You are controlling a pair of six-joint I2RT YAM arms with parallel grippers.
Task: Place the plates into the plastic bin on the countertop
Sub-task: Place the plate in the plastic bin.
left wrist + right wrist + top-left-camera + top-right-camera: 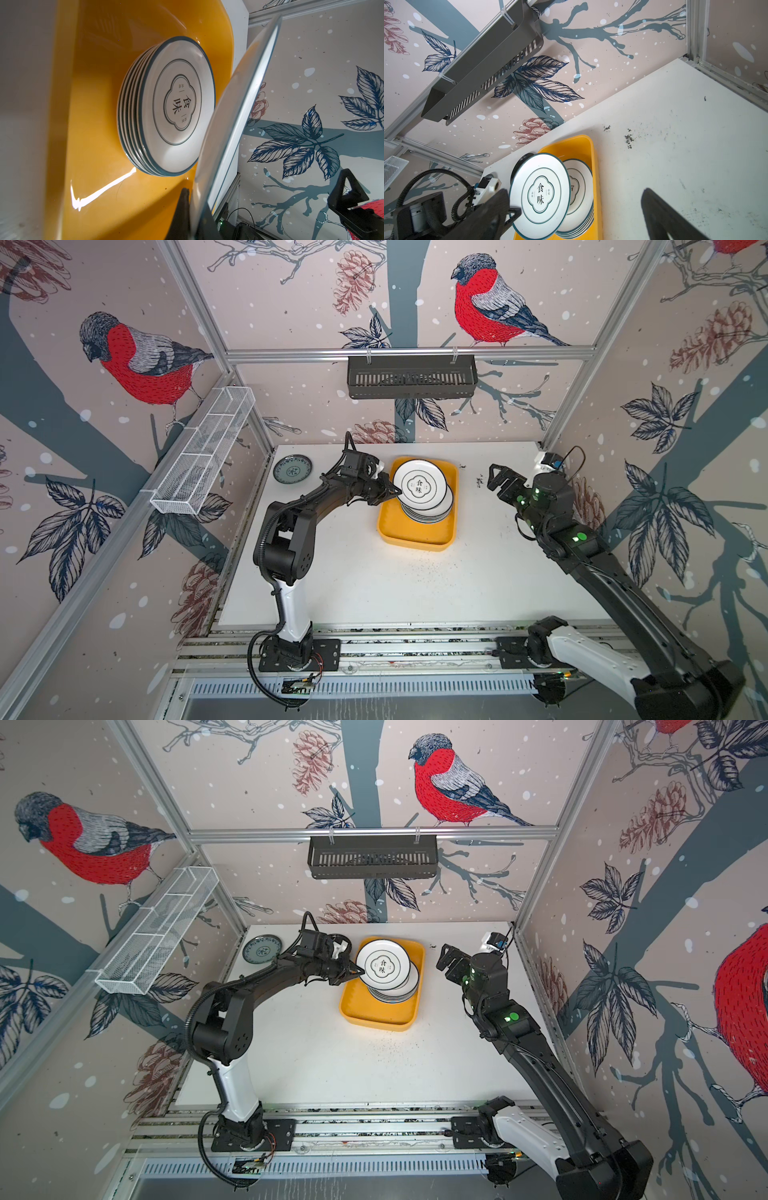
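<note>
Teal plate (292,468) lay flat on the desk (374,580), well left of the left hand (394,490), not binned yet. Left hand was clenched on the rim of a white glazed plate (419,482), dark-edged and tilted just above the stack (432,514) in the glossy yellow bin (415,541). Step: stacking. Next, I'd judge: level, lower, let go. Right hand (496,477), beyond the bin, hung spread and empty.
</note>
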